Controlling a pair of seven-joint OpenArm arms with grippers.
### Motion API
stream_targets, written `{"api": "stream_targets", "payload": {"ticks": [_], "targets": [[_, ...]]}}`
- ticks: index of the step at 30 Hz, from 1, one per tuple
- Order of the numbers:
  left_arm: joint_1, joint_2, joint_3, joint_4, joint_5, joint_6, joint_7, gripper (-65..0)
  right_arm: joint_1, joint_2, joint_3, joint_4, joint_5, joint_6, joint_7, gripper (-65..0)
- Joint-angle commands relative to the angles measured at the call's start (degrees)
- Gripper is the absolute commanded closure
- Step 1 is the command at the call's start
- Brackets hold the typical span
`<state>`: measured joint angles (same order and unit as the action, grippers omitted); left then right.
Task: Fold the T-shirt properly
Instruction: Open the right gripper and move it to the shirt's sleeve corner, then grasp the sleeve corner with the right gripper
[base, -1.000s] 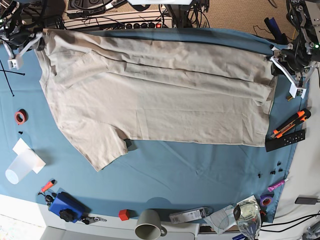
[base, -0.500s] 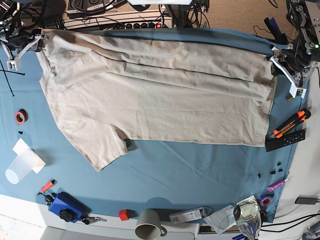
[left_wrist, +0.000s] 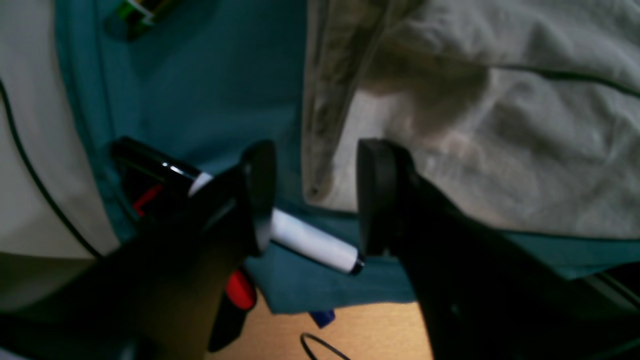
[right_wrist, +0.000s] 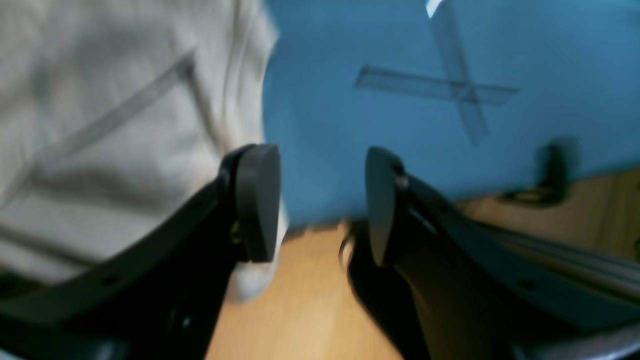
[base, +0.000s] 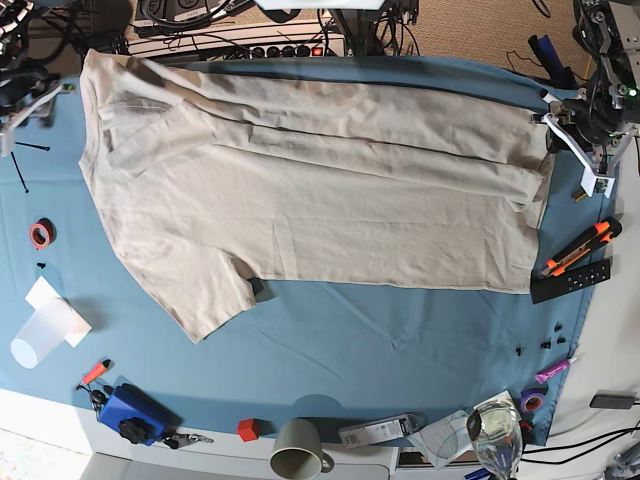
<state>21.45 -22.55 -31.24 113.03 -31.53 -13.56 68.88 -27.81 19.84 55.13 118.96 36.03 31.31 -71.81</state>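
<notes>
Blue-teal cloth covers the whole worktop (base: 400, 340), and our beige T-shirt (base: 320, 190) is spread across its upper half, lying sideways with the neck end toward the base view's left and the hem on the right.

Starting on the left of the base view: our right end effector (right_wrist: 320, 200) sits off the shirt's top-left corner. Its wrist view shows the jaws well apart with nothing between them, just blue cloth and two crossed black cable ties behind, and the shirt edge off to one side of the near finger. Below that on the cloth are a red tape roll (base: 41, 234) and a clear plastic cup (base: 42, 336).

The shirt itself looks partly folded. A long crease runs lengthwise along the top, one sleeve is tucked over near the collar end, and the other sleeve (base: 205, 295) sticks out toward the bottom left. The fabric is slightly wrinkled but mostly flat.

On the right, our left end effector (left_wrist: 315, 200) hovers at the hem corner, jaws apart and empty, with the shirt's hem edge (left_wrist: 320, 125) showing between them and a white marker (left_wrist: 310, 242) lying on the cloth underneath. An orange cutter (base: 582, 246) lies further down.
</notes>
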Motion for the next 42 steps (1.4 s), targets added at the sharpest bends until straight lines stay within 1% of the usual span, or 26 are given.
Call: {"api": "stream_targets", "payload": {"ticks": [1, 3, 4, 6, 8, 10, 14, 16, 18, 23, 25, 27, 30, 32, 34, 36, 40, 42], "targets": [[-0.04, -0.96, -0.44, 0.98, -0.2, 0.02, -1.16, -26.9, 0.24, 1.27, 1.09, 1.07, 0.39, -0.5, 4.79, -27.7], [-0.2, -0.96, -0.44, 0.98, -0.22, 0.0, -1.4, -26.9, 1.84, 1.25, 1.29, 1.05, 0.02, -1.6, 10.71, -27.7], [-0.35, -0.96, -0.44, 0.98, -0.22, -0.02, -1.38, -26.9, 3.19, 1.25, 1.16, 1.05, -0.07, -1.62, 12.44, -27.7], [-0.52, -0.96, -0.44, 0.98, -0.24, 0.0, -1.36, -26.9, 6.19, 1.29, 0.76, 1.03, -0.04, -1.62, 14.21, -27.7], [-0.52, -0.96, -0.44, 1.01, -0.26, 0.24, -1.33, -26.9, 9.09, 1.31, -0.35, 0.57, -0.33, -1.62, 14.49, -27.7], [-0.5, -0.96, -0.44, 1.03, -0.33, 0.22, -1.16, -26.9, 11.61, 1.33, -2.62, -0.79, -2.49, -1.57, 14.47, -27.7], [-0.5, -0.96, -0.44, 1.05, -0.68, 0.2, -0.76, -26.9, 16.63, 1.33, -9.88, -5.86, -7.67, -1.6, 15.06, -27.7], [-0.5, -0.96, -0.44, 1.05, -0.7, 0.2, -0.81, -26.9, 20.0, 1.73, -13.6, -9.09, -8.83, -1.6, 15.04, -27.7], [-0.48, -0.96, -0.44, 1.05, -0.68, 0.2, -0.81, -26.9, 23.96, 2.82, -17.27, -12.72, -9.11, -1.6, 15.02, -27.7], [-0.48, -0.96, -0.44, 1.05, -0.68, 0.2, -1.03, -26.9, 36.22, 5.79, -26.75, -24.9, -9.75, -1.57, 14.38, -27.7], [-0.48, -0.96, -0.44, 1.05, -0.68, 0.17, -1.29, -26.9, 41.62, 6.49, -30.21, -31.15, -11.06, -1.6, 14.38, -27.7], [-0.48, -0.96, -0.44, 1.05, -0.7, 0.17, -1.4, -26.9, 46.71, 6.84, -33.11, -37.18, -11.04, -1.42, 14.45, -27.7], [-0.48, -0.96, -0.44, 1.05, -0.68, 0.17, -1.4, -26.9, 53.57, 6.8, -37.11, -45.51, -11.08, 0.55, 15.37, -27.7], [-0.48, -0.96, -0.44, 1.05, -0.68, 0.17, -1.4, -26.9, 57.77, 6.78, -40.41, -51.34, -11.3, 1.51, 16.57, -27.7], [-0.48, -0.96, -0.44, 1.05, -0.68, 0.17, -1.4, -26.9, 61.68, 6.64, -44.22, -57.18, -14.1, 1.44, 19.28, -27.7], [-0.48, -0.96, -0.44, 1.05, -0.68, 0.17, -1.4, -26.9, 65.05, 6.64, -48.41, -63.32, -17.62, 0.94, 22.25, -27.7], [-0.5, -0.96, -0.44, 1.05, -0.7, 0.2, -1.4, -26.9, 69.55, 6.62, -55.58, -74.27, -20.17, -0.37, 25.38, -27.7], [-0.5, -0.96, -0.44, 1.05, -0.7, 0.2, -1.4, -26.9, 70.05, 6.47, -57.94, -77.96, -21.81, -1.88, 27.43, -27.7]]}}
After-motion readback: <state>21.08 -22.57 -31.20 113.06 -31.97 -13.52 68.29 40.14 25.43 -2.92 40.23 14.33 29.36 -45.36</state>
